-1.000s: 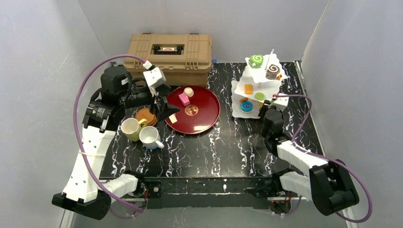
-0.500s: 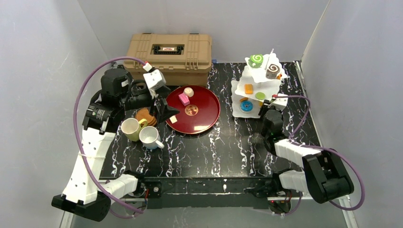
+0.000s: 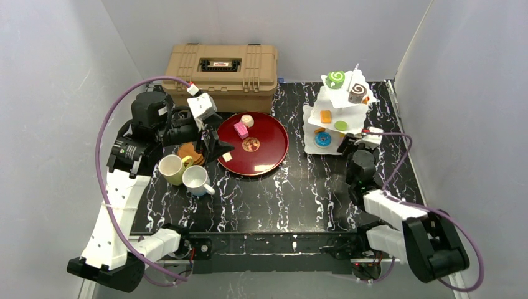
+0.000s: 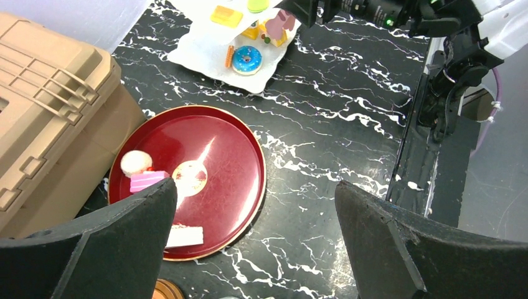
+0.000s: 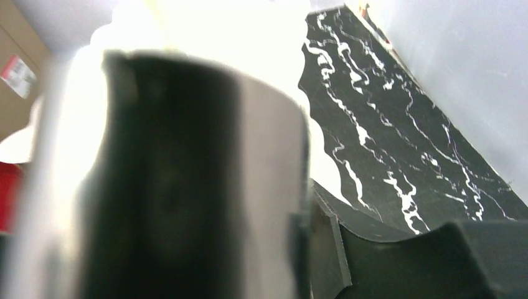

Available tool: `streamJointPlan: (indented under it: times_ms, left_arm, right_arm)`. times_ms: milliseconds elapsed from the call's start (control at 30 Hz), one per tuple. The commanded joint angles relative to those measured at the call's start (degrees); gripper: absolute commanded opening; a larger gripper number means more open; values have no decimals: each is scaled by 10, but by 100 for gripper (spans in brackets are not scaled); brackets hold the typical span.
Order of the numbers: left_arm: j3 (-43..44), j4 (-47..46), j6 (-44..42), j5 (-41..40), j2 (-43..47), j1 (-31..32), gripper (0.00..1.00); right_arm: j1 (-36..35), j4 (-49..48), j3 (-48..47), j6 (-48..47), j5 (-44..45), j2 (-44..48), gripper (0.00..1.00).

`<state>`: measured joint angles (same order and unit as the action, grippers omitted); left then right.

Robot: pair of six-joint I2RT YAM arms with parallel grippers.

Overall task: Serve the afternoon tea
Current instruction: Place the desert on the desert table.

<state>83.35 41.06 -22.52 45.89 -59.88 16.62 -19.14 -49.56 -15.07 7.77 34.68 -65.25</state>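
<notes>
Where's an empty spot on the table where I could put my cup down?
The biggest bare patch of table lies in front of the red tray, between the white mug and the right arm. A narrower strip runs between the tray and the white tiered stand. The left side is crowded: the yellow mug, coasters and the left claw.

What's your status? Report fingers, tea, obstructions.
Left fingers open, empty, above red tray. Right fingers at white stand base, state unclear. Three pastries on tray, mugs beside it. No blockage seen.
</notes>
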Motion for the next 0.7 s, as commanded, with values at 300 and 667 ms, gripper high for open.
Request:
streamJointPlan:
  times_ms: [300, 667]
  left_arm:
    - [-3, 15, 1, 10, 13, 1, 96]
    - [2, 21, 25, -6, 9, 1, 96]
  right_arm:
    - [-41, 198, -34, -5, -49, 173, 60]
    - [-279, 147, -136, -48, -21, 44, 57]
